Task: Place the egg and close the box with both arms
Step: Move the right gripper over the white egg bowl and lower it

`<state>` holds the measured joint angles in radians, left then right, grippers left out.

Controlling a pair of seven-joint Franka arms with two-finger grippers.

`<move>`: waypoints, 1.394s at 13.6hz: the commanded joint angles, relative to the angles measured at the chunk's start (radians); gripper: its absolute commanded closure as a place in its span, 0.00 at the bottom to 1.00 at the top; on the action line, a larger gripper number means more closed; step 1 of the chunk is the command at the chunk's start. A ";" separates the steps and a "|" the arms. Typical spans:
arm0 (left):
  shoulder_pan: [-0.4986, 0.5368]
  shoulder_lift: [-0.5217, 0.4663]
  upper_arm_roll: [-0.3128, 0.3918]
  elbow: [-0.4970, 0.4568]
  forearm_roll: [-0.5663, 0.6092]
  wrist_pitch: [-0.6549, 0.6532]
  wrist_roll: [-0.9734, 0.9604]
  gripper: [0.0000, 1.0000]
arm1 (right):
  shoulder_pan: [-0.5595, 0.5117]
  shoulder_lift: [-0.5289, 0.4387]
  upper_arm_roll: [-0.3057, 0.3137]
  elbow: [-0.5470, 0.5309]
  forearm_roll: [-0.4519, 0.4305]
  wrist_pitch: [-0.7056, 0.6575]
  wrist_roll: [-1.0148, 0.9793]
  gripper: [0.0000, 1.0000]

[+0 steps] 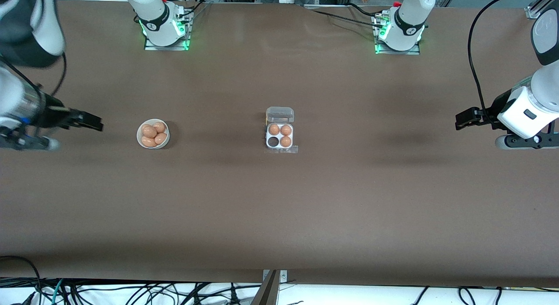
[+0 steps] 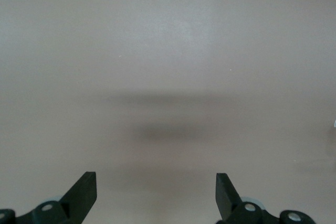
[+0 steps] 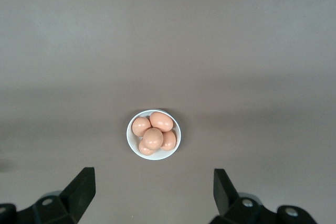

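Both arms are glossy white with black joint bands. Each base [image 1: 166, 32] is ringed in green light and carries a small red fitting. Black cables [image 1: 474, 56] loop alongside. Jaws are matte black, with silver screws.

Both arms [image 1: 530, 108] run off the front view's edges. The wrist views cut off each gripper's base: the left gripper [image 2: 156, 195] and the right gripper [image 3: 154, 192] show fingertips only.

Bare table [image 1: 349, 200] surrounds the box [image 1: 280, 136] and bowl [image 1: 153, 133], which stand well apart
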<state>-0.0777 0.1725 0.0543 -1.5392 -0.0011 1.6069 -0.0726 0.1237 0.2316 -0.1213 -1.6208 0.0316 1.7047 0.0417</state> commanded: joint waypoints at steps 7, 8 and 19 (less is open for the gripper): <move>0.006 0.018 -0.002 0.031 0.006 -0.008 0.022 0.00 | 0.014 -0.018 0.045 -0.494 -0.010 0.559 -0.020 0.00; 0.006 0.018 -0.002 0.030 0.006 -0.008 0.022 0.00 | 0.014 -0.023 0.046 -0.554 -0.010 0.631 -0.020 0.00; 0.006 0.018 -0.002 0.030 0.006 -0.008 0.022 0.00 | 0.014 -0.006 0.060 -0.686 -0.012 0.779 -0.082 0.00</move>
<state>-0.0777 0.1777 0.0541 -1.5382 -0.0011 1.6071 -0.0725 0.1420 0.2624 -0.0650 -2.2700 0.0303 2.4657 -0.0234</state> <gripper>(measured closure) 0.000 0.000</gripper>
